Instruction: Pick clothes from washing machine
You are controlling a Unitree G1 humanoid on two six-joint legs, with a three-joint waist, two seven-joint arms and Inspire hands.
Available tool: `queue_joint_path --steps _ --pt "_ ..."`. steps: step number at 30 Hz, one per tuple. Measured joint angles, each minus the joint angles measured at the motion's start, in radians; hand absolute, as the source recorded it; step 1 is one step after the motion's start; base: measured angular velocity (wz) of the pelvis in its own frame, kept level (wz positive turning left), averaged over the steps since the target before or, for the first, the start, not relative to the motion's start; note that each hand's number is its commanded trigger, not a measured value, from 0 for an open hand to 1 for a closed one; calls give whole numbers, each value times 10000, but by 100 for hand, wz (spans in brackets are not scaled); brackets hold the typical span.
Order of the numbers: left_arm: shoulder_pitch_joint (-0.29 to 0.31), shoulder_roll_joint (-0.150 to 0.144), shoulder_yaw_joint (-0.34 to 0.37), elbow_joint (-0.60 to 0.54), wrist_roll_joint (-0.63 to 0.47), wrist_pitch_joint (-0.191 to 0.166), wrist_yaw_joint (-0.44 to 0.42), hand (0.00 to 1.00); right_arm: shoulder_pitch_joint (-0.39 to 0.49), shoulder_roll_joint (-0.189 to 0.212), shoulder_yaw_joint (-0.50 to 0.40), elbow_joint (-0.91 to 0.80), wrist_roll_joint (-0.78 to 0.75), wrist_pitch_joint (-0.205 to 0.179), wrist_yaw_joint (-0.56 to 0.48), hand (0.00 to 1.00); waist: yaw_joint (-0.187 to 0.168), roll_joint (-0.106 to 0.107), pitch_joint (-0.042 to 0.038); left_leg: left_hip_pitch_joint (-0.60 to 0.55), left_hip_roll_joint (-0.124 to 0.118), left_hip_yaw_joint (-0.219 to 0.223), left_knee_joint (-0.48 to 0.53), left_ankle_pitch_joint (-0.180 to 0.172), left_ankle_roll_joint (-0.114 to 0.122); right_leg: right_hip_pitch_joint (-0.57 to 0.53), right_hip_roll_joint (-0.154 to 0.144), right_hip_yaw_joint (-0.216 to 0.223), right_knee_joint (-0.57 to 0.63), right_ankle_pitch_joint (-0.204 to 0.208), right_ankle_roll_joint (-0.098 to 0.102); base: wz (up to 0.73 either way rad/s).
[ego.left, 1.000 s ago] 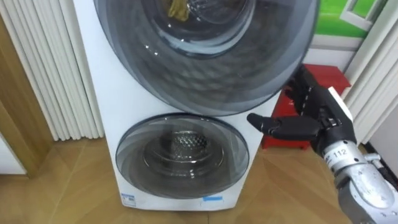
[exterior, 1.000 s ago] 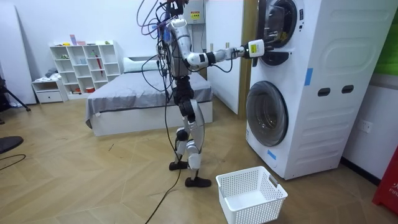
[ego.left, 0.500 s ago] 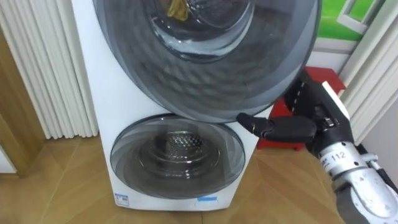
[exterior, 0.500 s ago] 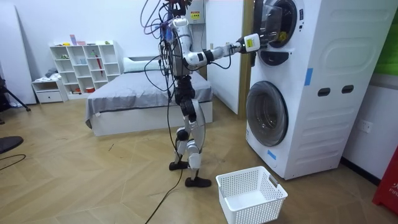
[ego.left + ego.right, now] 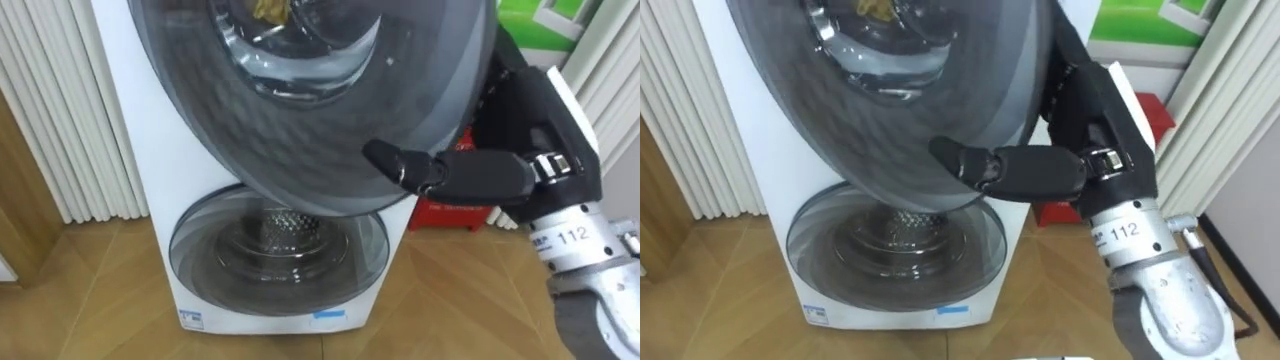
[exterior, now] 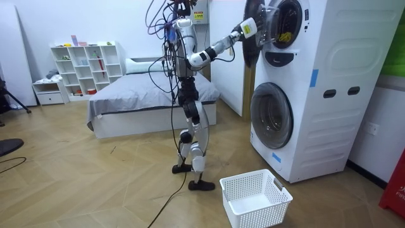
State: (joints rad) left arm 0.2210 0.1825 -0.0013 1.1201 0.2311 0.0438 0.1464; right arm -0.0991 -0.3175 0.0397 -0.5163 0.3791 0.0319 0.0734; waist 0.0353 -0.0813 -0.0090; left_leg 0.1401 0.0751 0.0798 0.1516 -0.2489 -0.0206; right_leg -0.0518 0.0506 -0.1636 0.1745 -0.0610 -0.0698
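Left eye view: the upper door (image 5: pixel 300 110) of the washing machine (image 5: pixel 130 150) stands between me and the drum. My right hand (image 5: pixel 530 130) is hooked on the door's rim, thumb across the glass, fingers behind it. The yellow clothes (image 5: pixel 268 8) show through the glass, inside the upper drum. A red box (image 5: pixel 450 212) sits beyond.

Room view: the door stands partly open and the clothes read as a small yellow patch. A white basket (image 6: pixel 256 197) lies on the floor below.

Right eye view: same hold.

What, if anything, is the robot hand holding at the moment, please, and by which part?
The right robot hand hooks the round grey glass door of the upper washing machine by its lower right rim, thumb in front, fingers behind.
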Motion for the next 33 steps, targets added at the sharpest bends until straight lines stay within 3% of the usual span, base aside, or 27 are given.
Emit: queue_joint_path --steps 5,14,33 --pt "-23 70 -7 -4 11 -4 -115 0 -6 0 89 -428 105 0 823 0 98 -46 -30 -36 6 1 -20 -5 -8 -27 11 11 47 -2 -5 1" --pt "-159 138 -106 8 -35 -15 -192 0 -8 1 431 -550 278 -200 2146 0 290 -75 5 6 -2 10 -28 -8 -10 -21 5 46 109 -9 -17 0" --pt "-534 181 -860 325 -38 -2 -7 0 5 228 833 -548 855 -397 3100 0 244 21 79 -2 3 22 -72 -15 -14 -36 8 19 101 -12 -19 0"
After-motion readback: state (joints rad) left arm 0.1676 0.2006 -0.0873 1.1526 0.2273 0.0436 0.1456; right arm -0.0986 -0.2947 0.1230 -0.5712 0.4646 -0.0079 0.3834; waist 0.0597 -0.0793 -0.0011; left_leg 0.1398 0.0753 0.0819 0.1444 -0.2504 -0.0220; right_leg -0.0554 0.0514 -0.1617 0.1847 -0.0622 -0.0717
